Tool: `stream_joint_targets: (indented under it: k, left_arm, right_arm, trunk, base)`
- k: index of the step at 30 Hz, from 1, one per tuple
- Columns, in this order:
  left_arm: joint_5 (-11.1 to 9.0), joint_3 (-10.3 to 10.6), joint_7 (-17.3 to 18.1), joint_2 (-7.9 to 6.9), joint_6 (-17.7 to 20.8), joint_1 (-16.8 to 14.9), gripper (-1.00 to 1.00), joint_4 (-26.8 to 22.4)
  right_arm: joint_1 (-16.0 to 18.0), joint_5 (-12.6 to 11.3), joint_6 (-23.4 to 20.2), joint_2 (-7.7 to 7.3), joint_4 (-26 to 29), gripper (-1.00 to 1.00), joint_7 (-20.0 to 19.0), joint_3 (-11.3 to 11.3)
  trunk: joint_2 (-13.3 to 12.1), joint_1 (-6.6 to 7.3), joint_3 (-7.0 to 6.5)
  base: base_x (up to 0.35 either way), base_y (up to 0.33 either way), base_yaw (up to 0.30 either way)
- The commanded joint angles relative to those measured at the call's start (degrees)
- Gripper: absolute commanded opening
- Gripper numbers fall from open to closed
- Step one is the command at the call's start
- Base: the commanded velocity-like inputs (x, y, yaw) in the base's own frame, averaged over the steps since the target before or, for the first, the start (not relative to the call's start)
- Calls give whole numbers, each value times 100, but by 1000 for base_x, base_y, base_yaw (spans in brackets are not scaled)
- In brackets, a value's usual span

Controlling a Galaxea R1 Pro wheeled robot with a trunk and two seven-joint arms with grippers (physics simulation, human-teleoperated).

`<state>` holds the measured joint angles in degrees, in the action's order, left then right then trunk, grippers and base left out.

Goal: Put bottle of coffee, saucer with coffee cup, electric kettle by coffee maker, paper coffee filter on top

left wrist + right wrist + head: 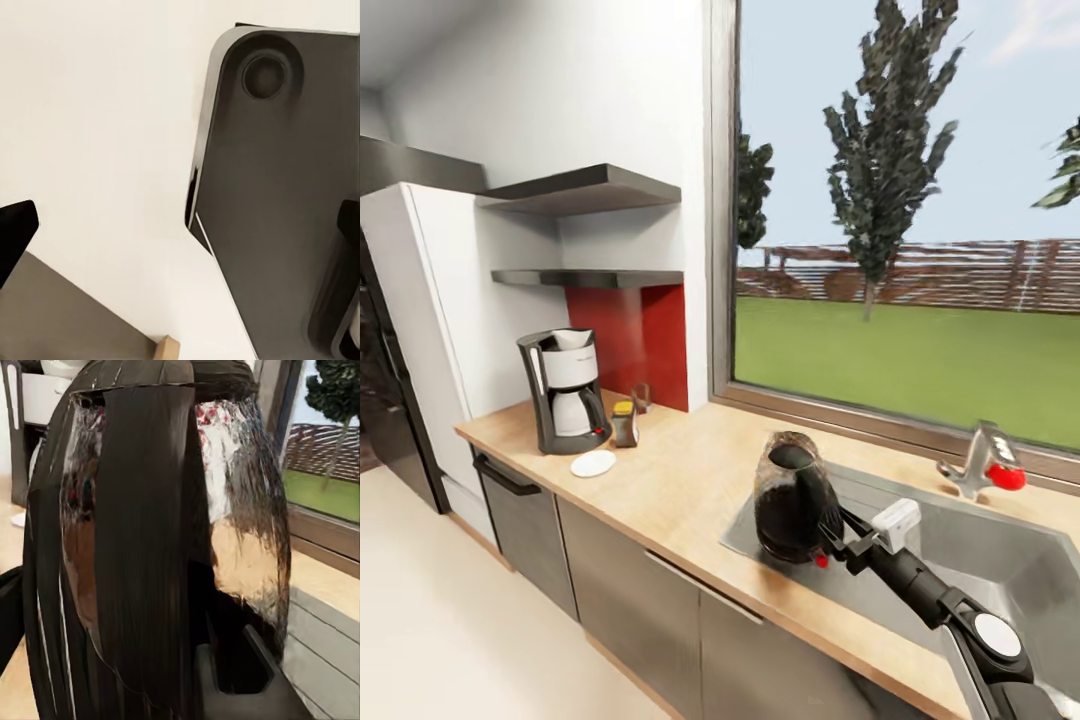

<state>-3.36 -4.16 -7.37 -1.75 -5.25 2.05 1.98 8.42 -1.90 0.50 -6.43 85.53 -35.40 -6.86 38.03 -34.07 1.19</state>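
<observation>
- Desk (690, 490): long beige wood-grain top w/ grey cabinet fronts, runs under the window; steel sink (1000, 560) set into it at your right.
- Kitchen shelf (590, 278): thin dark grey board on the wall above the red backsplash, w/ a thicker slab shelf (585, 188) higher up.
- Coffee maker (565, 390): upright at the desk's far left end, dark body, white front, carafe in place. White paper coffee filter (572, 339) sits in its top.
- Electric kettle (792, 497): upright at the sink's left edge, well apart from the coffee maker. In the right wrist view its glass body and black handle (146, 547) are right up against the cam.
- Right pincer (838, 540): at the kettle's handle side, fingers around the handle, so you've got it clamped on the kettle.
- Left pincer: two dark fingertips show, one at each side edge of the frame; it's wide open.
- Bottle of coffee (624, 423): on the desk just right of the coffee maker, yellow cap up.
- Saucer (593, 463): white, flat on the desk just in front of the coffee maker and near the bottle.
</observation>
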Motion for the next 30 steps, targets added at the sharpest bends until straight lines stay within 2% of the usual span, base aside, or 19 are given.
stream_joint_targets:
  k: [1,9,19,30]
  left_arm:
    - [-36,-39,7,0,-37,-8,100,14]
    - [-49,-41,-4,0,-37,-11,100,5]
    - [-44,-41,-1,0,-37,-12,100,5]
    - [-43,-41,7,0,-37,-12,100,2]
  right_arm:
    - [3,-47,2,2,2,-100,-28,-9]
    - [2,-47,2,2,-2,-100,-26,-9]
    - [3,-47,-2,2,6,-100,-21,-9]
    - [3,-47,10,10,7,-100,-20,-16]
  trunk:
    - [10,-5,5]
    - [10,-5,-19]
    - [10,-5,-20]
    - [10,-5,-20]
  base:
    - [169,277,258]
    - [122,306,216]
    - [102,330,8]
    - [234,264,0]
